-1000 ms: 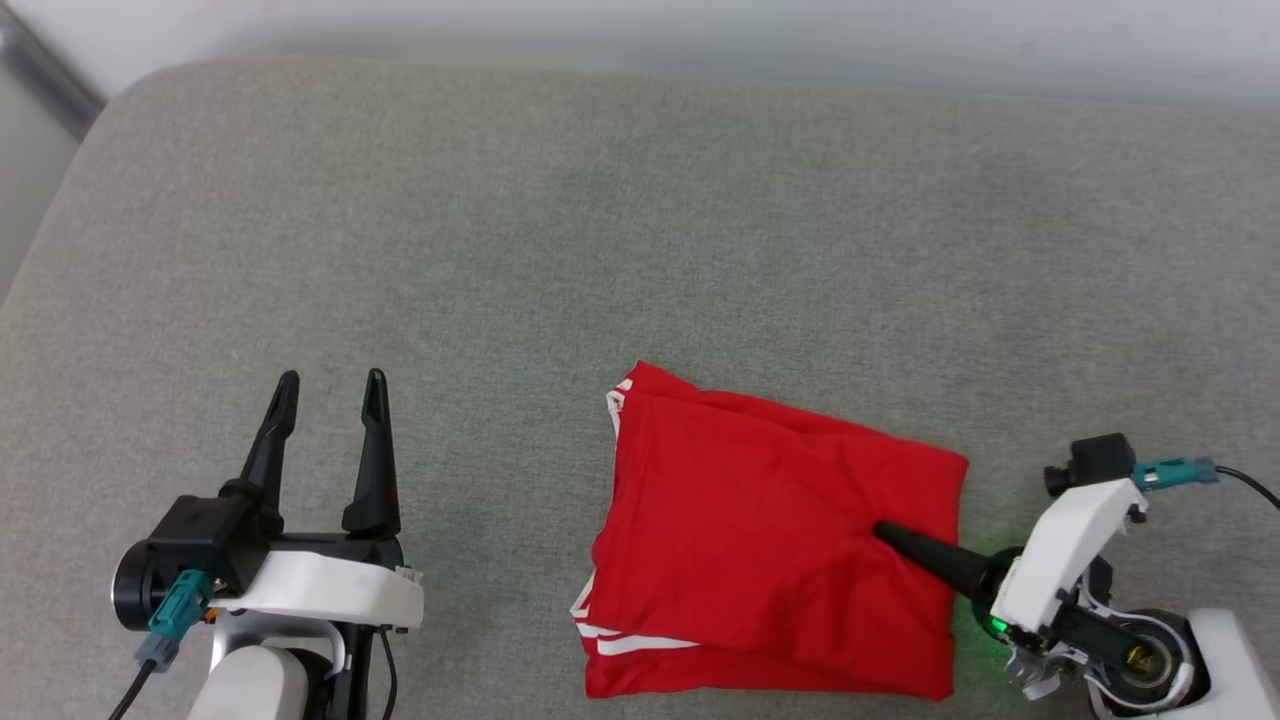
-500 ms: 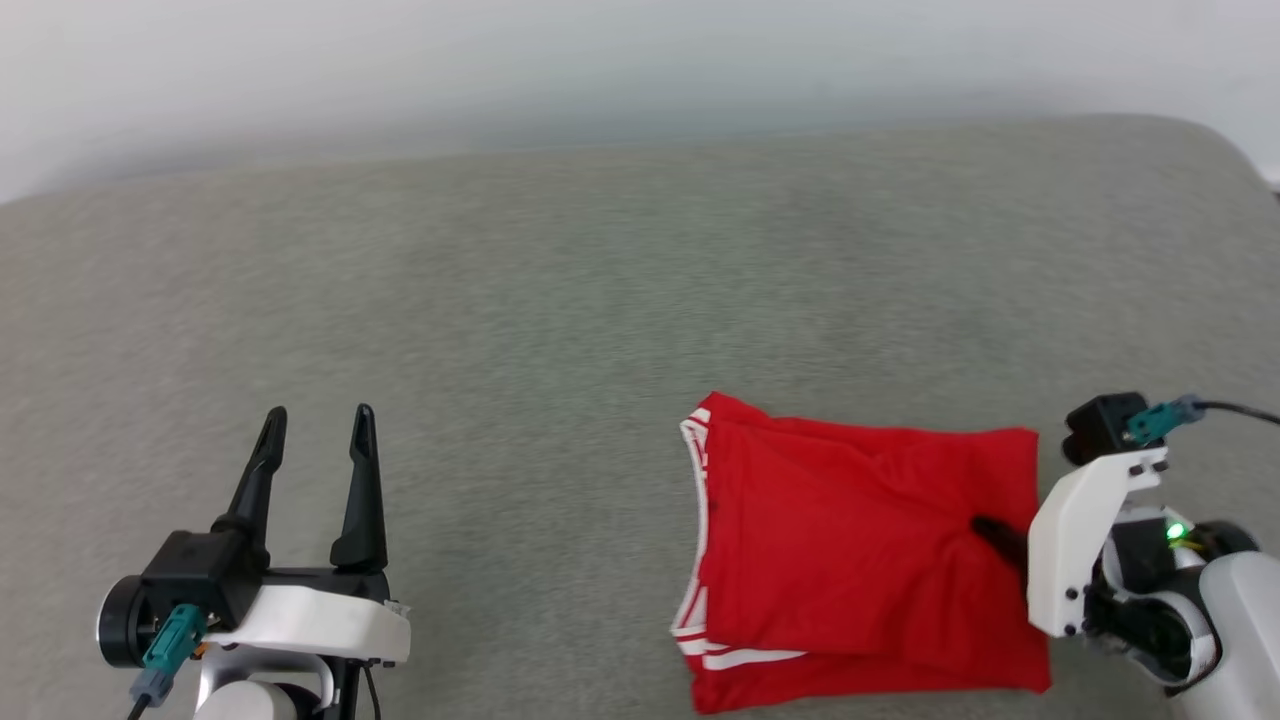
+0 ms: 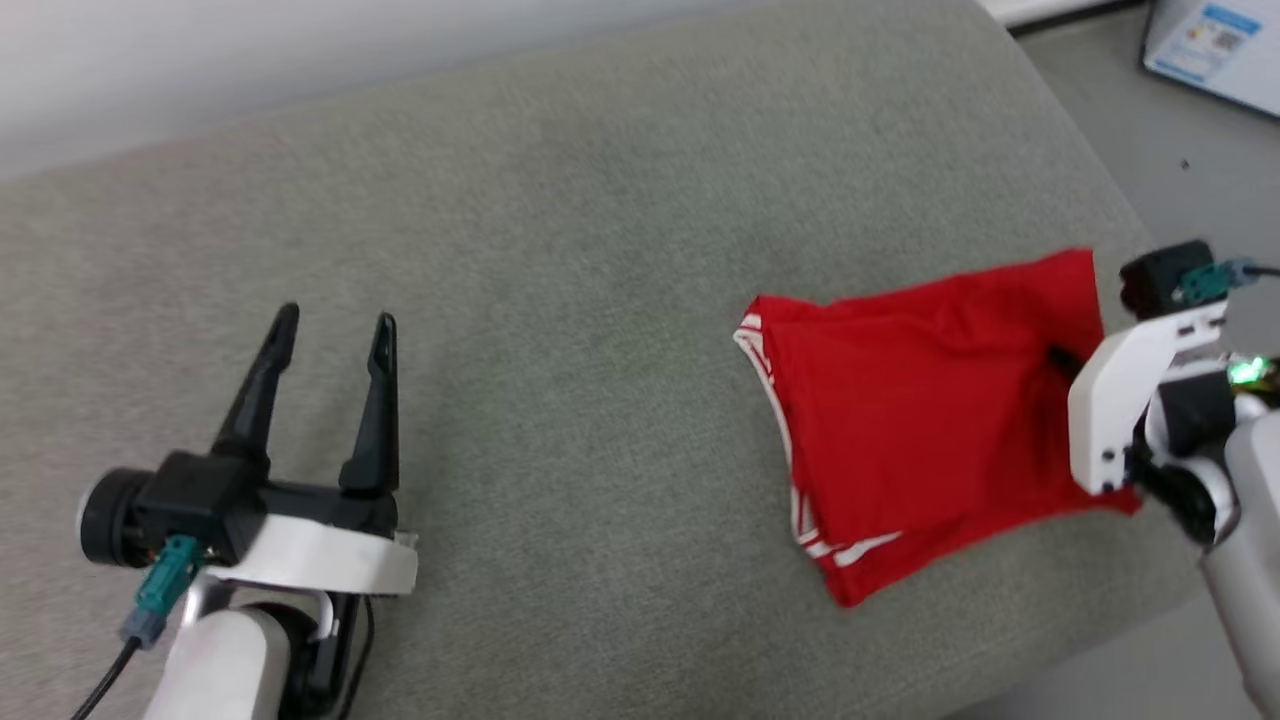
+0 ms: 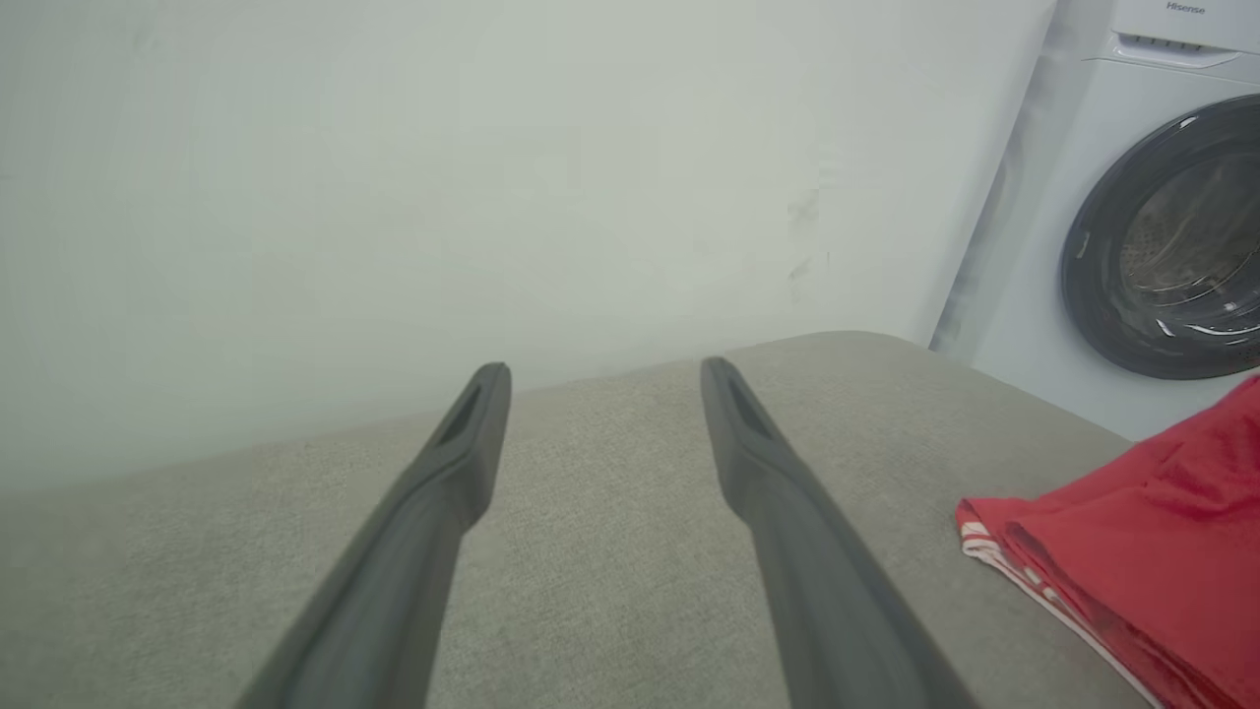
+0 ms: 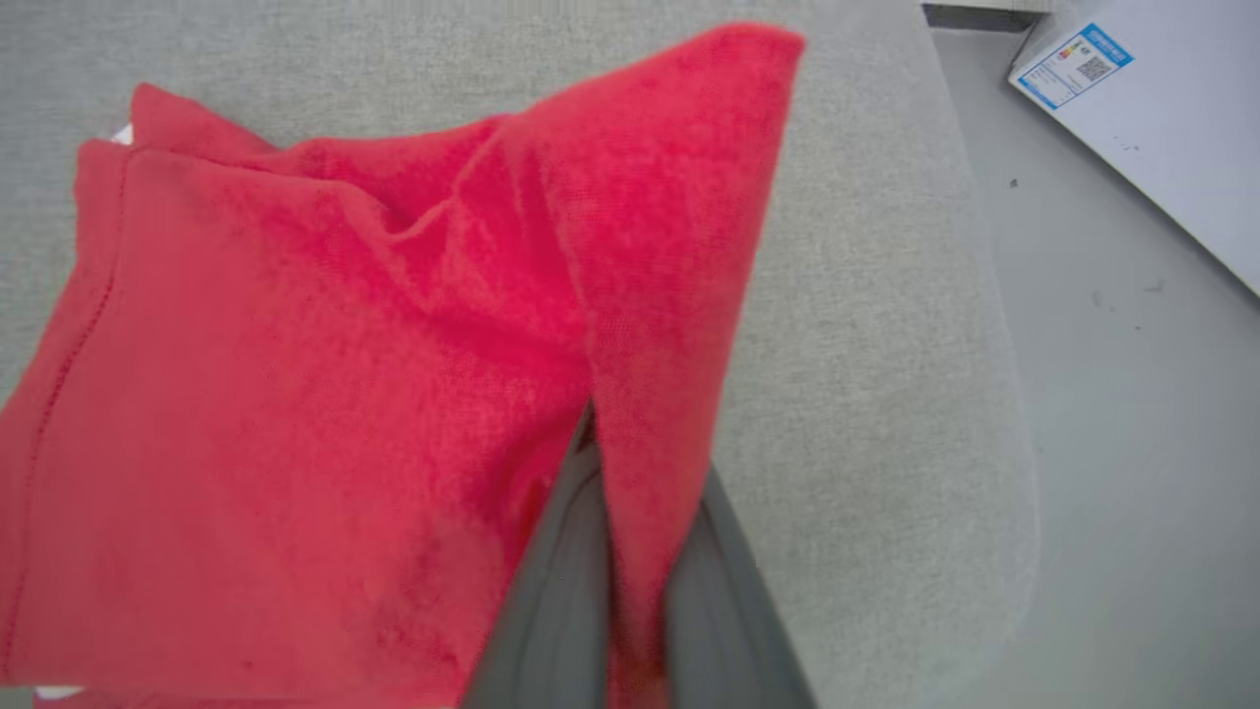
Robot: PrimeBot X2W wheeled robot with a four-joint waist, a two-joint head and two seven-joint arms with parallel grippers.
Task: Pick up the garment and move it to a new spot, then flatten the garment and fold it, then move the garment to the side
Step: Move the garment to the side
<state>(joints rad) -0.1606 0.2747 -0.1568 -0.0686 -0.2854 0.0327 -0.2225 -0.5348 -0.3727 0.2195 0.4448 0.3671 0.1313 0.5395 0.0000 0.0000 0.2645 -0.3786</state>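
Garment [image 3: 920, 410]: red, folded, white-striped trim along its 9 o'clock edge. It lies at 3 o'clock on the grey cushion [image 3: 560, 250], near the cushion's rim.
Right gripper [image 3: 1058, 358]: at the garment's 3 o'clock edge, fingers clamped on a raised fold of it.
Left gripper [image 3: 336, 318]: at 8 o'clock, fingers apart, holding nothing, well apart from the garment.

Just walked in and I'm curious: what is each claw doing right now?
Left claw: open, holding nothing.
Right claw: closed on a fold of the red garment.
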